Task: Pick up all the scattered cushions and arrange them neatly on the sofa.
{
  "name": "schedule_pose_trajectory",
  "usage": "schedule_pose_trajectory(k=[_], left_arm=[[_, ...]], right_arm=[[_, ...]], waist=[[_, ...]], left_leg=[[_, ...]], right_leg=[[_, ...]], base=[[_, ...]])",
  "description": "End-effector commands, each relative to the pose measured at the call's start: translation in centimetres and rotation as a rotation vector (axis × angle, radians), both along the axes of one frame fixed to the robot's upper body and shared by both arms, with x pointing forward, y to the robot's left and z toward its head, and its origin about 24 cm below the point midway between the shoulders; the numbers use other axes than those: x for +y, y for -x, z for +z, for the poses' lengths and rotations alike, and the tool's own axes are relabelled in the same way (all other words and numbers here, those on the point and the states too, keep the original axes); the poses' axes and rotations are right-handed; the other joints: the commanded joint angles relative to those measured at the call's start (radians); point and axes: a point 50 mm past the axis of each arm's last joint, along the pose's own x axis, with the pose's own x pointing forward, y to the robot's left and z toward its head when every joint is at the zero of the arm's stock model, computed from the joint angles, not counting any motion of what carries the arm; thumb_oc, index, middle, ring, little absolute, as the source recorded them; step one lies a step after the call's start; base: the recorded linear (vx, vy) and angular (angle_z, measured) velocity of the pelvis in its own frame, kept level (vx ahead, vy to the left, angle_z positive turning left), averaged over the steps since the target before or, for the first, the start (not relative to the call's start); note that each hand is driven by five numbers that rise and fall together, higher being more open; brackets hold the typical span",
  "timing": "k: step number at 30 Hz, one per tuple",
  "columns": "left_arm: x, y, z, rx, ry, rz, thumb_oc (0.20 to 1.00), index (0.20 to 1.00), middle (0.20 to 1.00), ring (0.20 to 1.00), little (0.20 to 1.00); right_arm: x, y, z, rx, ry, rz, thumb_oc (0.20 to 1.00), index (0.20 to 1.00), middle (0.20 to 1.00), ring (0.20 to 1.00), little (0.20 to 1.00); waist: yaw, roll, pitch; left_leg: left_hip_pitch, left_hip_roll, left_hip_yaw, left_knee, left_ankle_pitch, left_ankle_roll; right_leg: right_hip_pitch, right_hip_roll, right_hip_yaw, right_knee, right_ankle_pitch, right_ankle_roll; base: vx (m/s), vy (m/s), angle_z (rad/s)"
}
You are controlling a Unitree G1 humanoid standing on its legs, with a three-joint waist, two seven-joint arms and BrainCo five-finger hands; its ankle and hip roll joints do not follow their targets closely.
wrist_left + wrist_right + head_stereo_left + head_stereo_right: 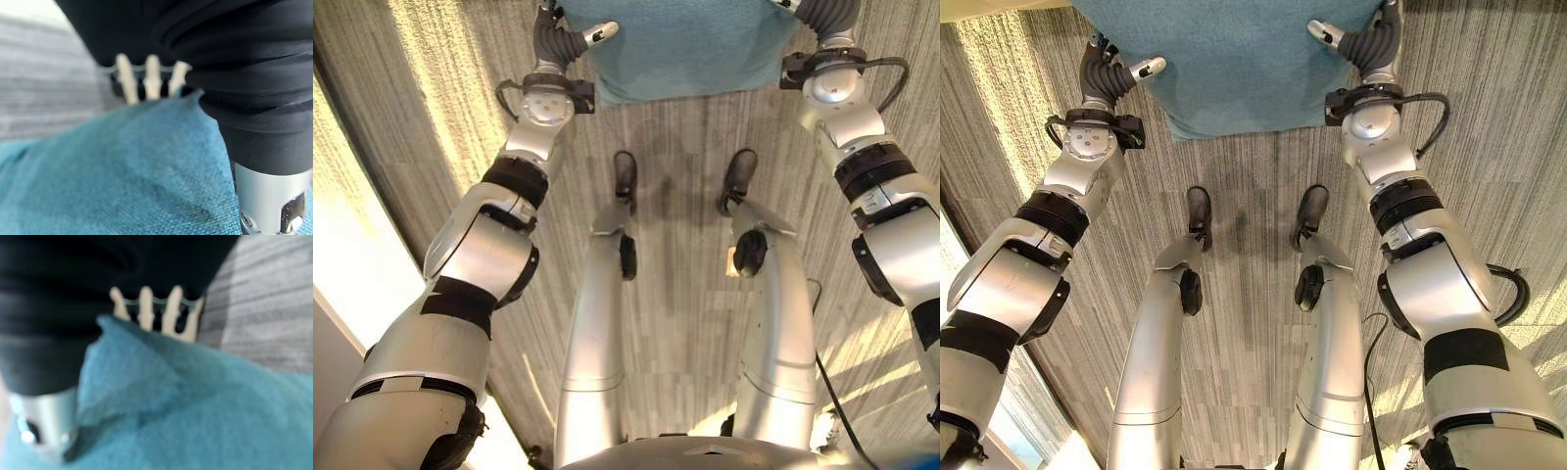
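A teal cushion (pixel 1244 59) hangs above the grey carpet, held by its two side edges in front of me. My left hand (pixel 1107 73) grips its left edge, thumb (pixel 264 205) lying on the top fabric and fingers (pixel 152 78) reaching just under that edge. My right hand (pixel 1366 44) grips the opposite edge the same way, its fingers (pixel 145 308) showing past the cushion (pixel 195 411) and the thumb (pixel 39 421) pressed on top. The cushion's far part runs out of the top of both eye views.
Grey striped carpet (pixel 685 323) covers the floor below. A bright sunlit band (pixel 342 245) lies along the left side. A pale strip (pixel 989 8) shows at the upper left corner of the right eye view.
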Motion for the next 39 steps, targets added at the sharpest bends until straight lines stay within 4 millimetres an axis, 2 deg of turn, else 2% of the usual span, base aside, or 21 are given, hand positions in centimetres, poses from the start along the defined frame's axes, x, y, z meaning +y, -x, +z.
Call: schedule_pose_trajectory(k=[1, 2, 3, 5, 6, 9, 15, 18, 19, 20, 23, 26, 28, 31, 32, 33, 34, 36, 37, 39], left_arm=[[-2.6, 1.0, 4.4, -0.177, 0.057, -0.124, 1.000, 1.000, 1.000, 1.000, 1.000], [-2.6, 1.0, 4.4, -0.177, 0.058, -0.124, 0.589, 0.589, 0.589, 0.589, 0.589], [-2.8, 1.2, 4.6, -0.191, 0.051, -0.132, 0.200, 0.200, 0.200, 0.200, 0.200], [-3.1, 1.4, 5.0, -0.210, 0.048, -0.142, 0.200, 0.200, 0.200, 0.200, 0.200], [-3.4, 1.8, 5.5, -0.241, 0.061, -0.154, 0.200, 0.200, 0.200, 0.200, 0.200], [-3.1, 2.0, 5.7, -0.261, 0.086, -0.157, 0.200, 0.200, 0.200, 0.200, 0.200], [-2.0, 2.3, 4.7, -0.269, 0.140, -0.161, 0.200, 0.200, 0.200, 0.200, 0.200], [-1.9, 2.7, 4.1, -0.287, 0.139, -0.178, 0.200, 0.200, 0.200, 0.200, 0.200], [-2.1, 2.9, 3.3, -0.284, 0.151, -0.196, 0.200, 0.200, 0.200, 0.200, 0.200], [-2.1, 3.0, 3.2, -0.289, 0.149, -0.198, 0.200, 0.200, 0.200, 0.200, 0.200], [-2.8, 3.9, 1.1, -0.295, 0.162, -0.254, 0.200, 0.200, 0.200, 0.200, 0.200], [-3.7, 5.8, -2.1, -0.302, 0.150, -0.325, 0.200, 0.200, 0.200, 0.200, 0.200], [-4.2, 7.0, -5.5, -0.247, 0.144, -0.360, 0.200, 0.200, 0.200, 0.200, 0.200], [-4.5, 7.6, -7.0, -0.220, 0.135, -0.383, 0.200, 0.200, 0.200, 0.200, 0.200], [-4.6, 8.0, -7.6, -0.213, 0.135, -0.392, 0.200, 0.200, 0.200, 0.200, 0.200], [-4.7, 8.4, -8.5, -0.190, 0.140, -0.400, 0.200, 0.200, 0.200, 0.200, 0.200], [-4.7, 9.2, -10.1, -0.155, 0.153, -0.413, 0.200, 0.200, 0.200, 0.200, 0.200], [-4.5, 9.5, -10.9, -0.138, 0.154, -0.412, 0.200, 0.200, 0.200, 0.200, 0.200], [-4.3, 10.3, -12.2, -0.104, 0.169, -0.415, 0.200, 0.200, 0.200, 0.200, 0.200], [-4.3, 10.8, -12.8, -0.089, 0.182, -0.422, 0.200, 0.200, 0.200, 0.200, 0.200]], right_arm=[[7.3, 0.7, 1.9, -0.070, 0.110, 0.249, 0.253, 0.253, 0.253, 0.253, 0.253], [7.3, 0.7, 1.9, -0.070, 0.110, 0.250, 0.200, 0.200, 0.200, 0.200, 0.200], [8.0, 0.8, 1.8, -0.067, 0.124, 0.269, 0.200, 0.200, 0.200, 0.200, 0.200], [8.7, 0.9, 1.7, -0.066, 0.142, 0.292, 0.200, 0.200, 0.200, 0.200, 0.200], [9.8, 1.4, 2.0, -0.098, 0.186, 0.318, 0.200, 0.200, 0.200, 0.200, 0.200], [10.0, 1.8, 2.3, -0.131, 0.224, 0.313, 0.200, 0.200, 0.200, 0.200, 0.200], [8.9, 2.2, 2.1, -0.175, 0.224, 0.285, 0.200, 0.200, 0.200, 0.200, 0.200], [8.1, 2.5, 1.7, -0.195, 0.211, 0.275, 0.200, 0.200, 0.200, 0.200, 0.200], [7.6, 2.6, 1.2, -0.198, 0.183, 0.280, 0.200, 0.200, 0.200, 0.200, 0.200], [7.4, 2.6, 1.0, -0.200, 0.176, 0.278, 0.200, 0.200, 0.200, 0.200, 0.200], [6.5, 3.3, -0.1, -0.220, 0.179, 0.285, 0.200, 0.200, 0.200, 0.200, 0.200], [5.2, 4.3, -3.3, -0.210, 0.144, 0.304, 0.200, 0.200, 0.200, 0.200, 0.200], [4.2, 5.6, -6.3, -0.185, 0.088, 0.334, 0.200, 0.200, 0.200, 0.200, 0.200], [3.7, 6.3, -7.8, -0.167, 0.087, 0.335, 0.200, 0.200, 0.200, 0.200, 0.200], [3.4, 6.7, -8.5, -0.162, 0.087, 0.331, 0.200, 0.200, 0.200, 0.200, 0.200], [3.2, 7.0, -9.3, -0.144, 0.092, 0.333, 0.200, 0.200, 0.200, 0.200, 0.200], [2.6, 7.8, -11.0, -0.111, 0.081, 0.331, 0.200, 0.200, 0.200, 0.200, 0.200], [2.3, 8.1, -11.8, -0.091, 0.077, 0.329, 0.200, 0.200, 0.200, 0.200, 0.200], [1.9, 8.8, -13.3, -0.048, 0.070, 0.332, 0.200, 0.200, 0.200, 0.200, 0.200], [1.8, 9.3, -14.2, -0.026, 0.064, 0.338, 0.200, 0.200, 0.200, 0.200, 0.200]], waist=[[-0.017, 0.018, -0.016], [-0.018, 0.018, -0.015], [-0.015, 0.020, -0.020], [-0.013, 0.021, -0.025], [-0.012, 0.020, -0.037], [-0.015, 0.020, -0.047], [-0.021, 0.019, -0.095], [-0.022, 0.021, -0.143], [-0.021, 0.024, -0.174], [-0.021, 0.025, -0.176], [-0.025, 0.023, -0.166], [-0.031, 0.023, -0.147], [-0.038, 0.019, -0.150], [-0.040, 0.015, -0.158], [-0.040, 0.011, -0.160], [-0.039, 0.009, -0.161], [-0.039, 0.002, -0.168], [-0.037, 0.000, -0.171], [-0.035, -0.009, -0.180], [-0.035, -0.014, -0.180]], left_leg=[[0.036, -0.015, -0.014, 0.050, -0.081, 0.012], [0.036, -0.015, -0.014, 0.050, -0.081, 0.012], [0.036, -0.014, -0.016, 0.053, -0.082, 0.012], [0.036, -0.016, -0.021, 0.056, -0.082, 0.011], [0.036, -0.014, -0.024, 0.055, -0.085, 0.011], [0.036, -0.014, -0.024, 0.053, -0.085, 0.011], [0.036, -0.014, -0.021, 0.033, -0.081, 0.008], [0.036, -0.010, -0.016, -0.023, -0.068, 0.009], [0.050, -0.009, -0.017, -0.082, -0.050, 0.008], [0.073, -0.009, -0.021, -0.102, -0.045, 0.009], [0.217, -0.004, -0.030, -0.232, -0.013, -0.001], [0.444, -0.001, -0.058, -0.402, 0.015, -0.018], [0.618, -0.009, -0.069, -0.505, 0.030, -0.025], [0.701, -0.015, -0.069, -0.539, 0.035, -0.029], [0.728, -0.021, -0.065, -0.553, 0.062, -0.026], [0.773, -0.021, -0.065, -0.567, 0.064, -0.025], [0.874, -0.021, -0.068, -0.606, 0.061, -0.027], [0.921, -0.018, -0.068, -0.620, 0.062, -0.027], [1.009, -0.015, -0.064, -0.644, 0.060, -0.028], [1.067, -0.013, -0.060, -0.665, 0.057, -0.028]], right_leg=[[0.112, 0.036, 0.053, -0.005, -0.074, 0.107], [0.112, 0.036, 0.053, -0.005, -0.074, 0.107], [0.112, 0.038, 0.053, -0.001, -0.075, 0.106], [0.112, 0.039, 0.052, 0.001, -0.074, 0.106], [0.112, 0.043, 0.049, -0.004, -0.075, 0.106], [0.112, 0.043, 0.050, -0.005, -0.075, 0.106], [0.112, 0.054, 0.045, -0.021, -0.071, 0.108], [0.112, 0.061, 0.032, -0.056, -0.066, 0.112], [0.123, 0.068, 0.027, -0.091, -0.056, 0.115], [0.145, 0.068, 0.021, -0.111, -0.052, 0.116], [0.288, 0.069, -0.005, -0.216, -0.028, 0.119], [0.499, 0.070, -0.023, -0.368, 0.018, 0.126], [0.664, 0.064, -0.040, -0.490, 0.051, 0.128], [0.751, 0.061, -0.053, -0.546, 0.064, 0.127], [0.779, 0.055, -0.064, -0.567, 0.096, 0.122], [0.824, 0.051, -0.071, -0.585, 0.105, 0.125], [0.927, 0.047, -0.077, -0.638, 0.110, 0.129], [0.980, 0.043, -0.086, -0.659, 0.115, 0.131], [1.078, 0.035, -0.099, -0.696, 0.123, 0.138], [1.139, 0.036, -0.107, -0.727, 0.127, 0.141]], base=[[0.00, 0.000, 0.00], [0.00, 0.000, 0.00], [0.00, 0.000, 0.00], [0.00, 0.000, 0.00], [0.00, 0.000, 0.00], [0.00, 0.000, 0.00], [0.00, 0.000, -0.01], [-0.01, -0.003, 0.01], [-0.06, 0.002, 0.05], [-0.10, -0.003, 0.06], [-0.11, 0.006, 0.04], [-0.05, 0.032, -0.02], [0.05, 0.039, -0.01], [-0.01, 0.017, 0.00], [-0.05, 0.054, 0.00], [-0.01, 0.058, 0.02], [0.10, 0.033, 0.03], [0.10, 0.022, 0.03], [0.07, 0.021, 0.01], [0.15, 0.036, 0.03]])
